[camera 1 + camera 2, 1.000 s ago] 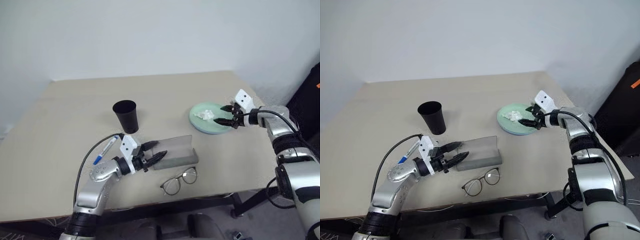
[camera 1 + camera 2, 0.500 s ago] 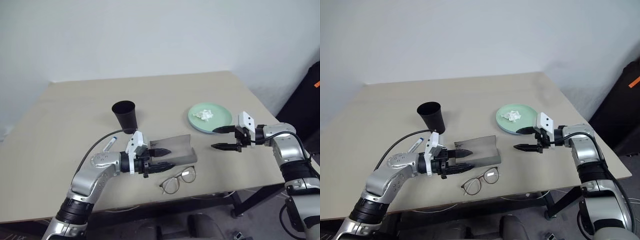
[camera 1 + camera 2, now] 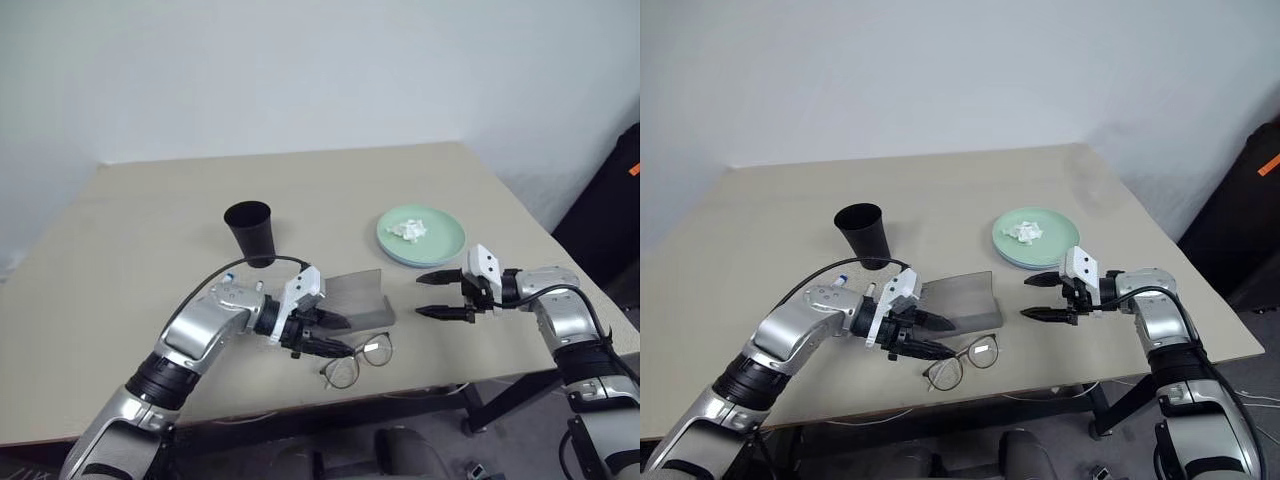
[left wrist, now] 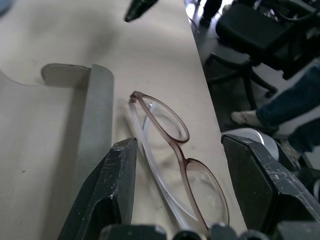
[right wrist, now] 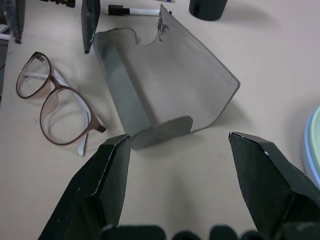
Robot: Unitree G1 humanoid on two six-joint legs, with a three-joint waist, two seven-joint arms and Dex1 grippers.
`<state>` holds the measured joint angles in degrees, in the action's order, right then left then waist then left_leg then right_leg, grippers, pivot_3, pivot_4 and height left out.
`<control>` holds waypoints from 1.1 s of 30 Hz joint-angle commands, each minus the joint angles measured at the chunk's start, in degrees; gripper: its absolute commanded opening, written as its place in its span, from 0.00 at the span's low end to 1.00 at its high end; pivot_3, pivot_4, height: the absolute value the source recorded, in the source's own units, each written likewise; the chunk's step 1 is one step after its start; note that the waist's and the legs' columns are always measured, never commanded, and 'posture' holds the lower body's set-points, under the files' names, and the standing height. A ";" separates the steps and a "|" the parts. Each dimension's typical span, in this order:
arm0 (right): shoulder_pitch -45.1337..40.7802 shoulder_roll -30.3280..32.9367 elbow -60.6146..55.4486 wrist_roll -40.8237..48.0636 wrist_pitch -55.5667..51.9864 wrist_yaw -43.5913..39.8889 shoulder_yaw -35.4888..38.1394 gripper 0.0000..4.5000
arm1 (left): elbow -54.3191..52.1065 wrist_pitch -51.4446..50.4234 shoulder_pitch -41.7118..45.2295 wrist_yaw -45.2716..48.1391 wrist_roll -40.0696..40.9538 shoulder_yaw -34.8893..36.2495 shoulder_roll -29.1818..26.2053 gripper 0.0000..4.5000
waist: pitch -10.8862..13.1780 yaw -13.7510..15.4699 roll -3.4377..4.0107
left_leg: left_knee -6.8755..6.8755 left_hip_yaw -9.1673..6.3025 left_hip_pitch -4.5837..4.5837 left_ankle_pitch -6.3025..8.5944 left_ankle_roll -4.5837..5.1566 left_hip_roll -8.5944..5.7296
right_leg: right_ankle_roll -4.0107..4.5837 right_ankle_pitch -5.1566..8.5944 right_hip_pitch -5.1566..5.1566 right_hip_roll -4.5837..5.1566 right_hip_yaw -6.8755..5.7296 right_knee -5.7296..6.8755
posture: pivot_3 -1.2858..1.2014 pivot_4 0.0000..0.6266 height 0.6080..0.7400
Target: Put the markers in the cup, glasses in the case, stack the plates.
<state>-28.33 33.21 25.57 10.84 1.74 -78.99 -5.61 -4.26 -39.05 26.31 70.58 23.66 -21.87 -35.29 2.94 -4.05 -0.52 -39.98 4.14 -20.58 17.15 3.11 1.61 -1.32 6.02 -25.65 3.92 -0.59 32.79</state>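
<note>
The glasses [image 3: 358, 360] lie near the table's front edge, just in front of the open grey case [image 3: 355, 297]. My left gripper [image 3: 333, 336] is open right at the glasses' left side. In the left wrist view the glasses [image 4: 177, 150] lie between its spread fingers [image 4: 112, 185], not gripped. My right gripper [image 3: 422, 296] is open above the table, right of the case and pointing at it. The black cup [image 3: 250, 232] stands upright behind the case. A white marker [image 5: 137, 10] lies left of the case. The mint green plate [image 3: 440, 240] sits on a light blue rim.
A crumpled white tissue [image 3: 410, 229] lies on the green plate. The table's front edge [image 3: 420, 385] runs just below the glasses. In the left wrist view, chairs and a person's leg [image 4: 285, 107] show beyond that edge.
My right gripper has pulled back from the plate and now hangs beside the case. My left gripper has swung right, from the case down to the glasses. Both stayed open.
</note>
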 commanded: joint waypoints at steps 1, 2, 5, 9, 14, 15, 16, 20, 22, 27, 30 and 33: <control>-0.18 -0.33 -1.49 1.19 1.34 1.36 1.20 0.75 | 0.36 -0.61 3.20 2.90 -0.39 -1.39 -0.17 0.62 | 0.00 0.01 0.00 | 0.00 0.00 -0.01 0.00 0.00 0.00 | 0.00 0.00 0.00 -0.01 0.00 0.00 | 0.52 0.00 1.00; -0.03 -0.50 -1.51 1.15 1.58 1.77 1.21 0.75 | 0.82 -1.20 3.88 3.42 -0.54 -1.88 -0.07 0.62 | 0.00 0.01 0.00 | 0.00 0.00 -0.01 0.00 0.00 0.00 | 0.00 0.00 0.00 -0.01 0.00 0.00 | 0.52 0.00 1.00; 0.62 -0.98 -1.69 1.11 2.24 3.21 1.33 0.75 | 2.98 -2.08 6.01 5.11 -1.55 -3.84 0.23 0.62 | 0.00 0.01 0.00 | 0.00 -0.01 -0.03 0.00 0.01 -0.01 | 0.00 0.00 0.00 -0.01 0.00 -0.01 | 0.52 0.00 1.00; 1.71 -1.38 -2.53 1.18 2.54 4.78 1.29 0.75 | 5.85 -2.77 8.18 6.77 -2.37 -5.55 1.16 0.62 | 0.00 0.01 0.00 | 0.00 -0.02 -0.03 0.00 0.01 -0.03 | 0.00 0.00 0.00 -0.01 0.01 -0.01 | 0.52 0.00 1.00; 3.00 -1.30 -3.61 1.18 2.62 5.96 1.28 0.75 | 8.67 -2.64 9.54 7.67 -3.61 -6.70 2.83 0.62 | 0.00 0.02 -0.01 | 0.00 -0.03 -0.04 0.00 0.02 -0.04 | 0.00 0.00 0.00 0.00 0.05 -0.02 | 0.52 0.00 1.00; 3.23 -1.26 -3.89 1.18 2.55 6.20 1.28 0.75 | 9.18 -2.72 9.73 7.74 -3.85 -6.95 3.23 0.62 | 0.00 0.02 -0.02 | 0.00 -0.04 -0.03 0.00 0.02 -0.04 | 0.00 0.01 0.00 0.00 0.06 -0.01 | 0.52 0.00 1.00; 3.44 -1.20 -4.09 1.15 2.50 6.48 1.32 0.75 | 9.92 -2.92 9.99 7.76 -3.92 -7.20 4.04 0.62 | 0.00 0.02 -0.01 | 0.00 -0.04 -0.03 0.00 0.02 -0.04 | -0.01 0.01 0.00 0.00 0.06 -0.01 | 0.52 0.00 1.00; 3.93 -0.91 -4.61 0.94 2.38 7.20 1.22 0.75 | 11.43 -3.16 10.36 7.87 -4.34 -7.44 5.62 0.62 | 0.00 0.00 -0.02 | 0.00 -0.05 -0.01 -0.01 0.04 -0.04 | -0.01 0.00 -0.01 -0.01 0.12 -0.01 | 0.52 0.00 1.00; 4.06 -0.75 -4.76 0.93 2.35 7.30 1.21 0.75 | 11.73 -3.04 10.38 7.83 -4.70 -7.65 5.84 0.62 | 0.00 0.01 -0.02 | 0.00 -0.06 -0.01 -0.01 0.04 -0.04 | -0.01 0.00 -0.01 -0.02 0.13 -0.01 | 0.52 0.00 1.00; 3.69 -0.53 -4.17 0.78 2.44 7.54 1.19 0.76 | 11.52 -3.02 9.97 8.01 -5.50 -8.18 6.06 0.35 | 0.00 0.02 -0.02 | -0.01 -0.06 -0.01 -0.02 0.06 -0.04 | 0.00 0.00 0.00 -0.01 0.15 -0.01 | 0.52 0.00 1.00; 3.31 -0.48 -3.65 0.63 2.61 7.68 1.11 0.76 | 11.44 -2.55 9.77 7.91 -5.92 -8.25 6.05 0.35 | 0.00 0.02 -0.02 | -0.01 -0.09 -0.01 -0.02 0.06 -0.05 | -0.01 0.01 -0.01 -0.01 0.18 -0.02 | 0.52 0.00 1.00; 2.82 -0.53 -2.83 0.39 2.97 7.83 1.00 0.76 | 11.79 -2.10 9.70 7.66 -6.49 -8.14 6.11 0.35 | 0.01 0.02 -0.02 | -0.01 -0.08 -0.01 -0.02 0.07 -0.05 | -0.01 0.01 -0.01 -0.02 0.19 -0.01 | 0.52 0.00 1.00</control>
<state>-23.95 32.19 23.24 10.76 3.62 -71.37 -5.55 7.83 -41.92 34.82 78.09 17.67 -30.40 -29.30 2.94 -4.03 -0.54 -39.99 4.05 -20.59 17.12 3.17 1.55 -1.32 6.03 -25.66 3.90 -0.40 32.78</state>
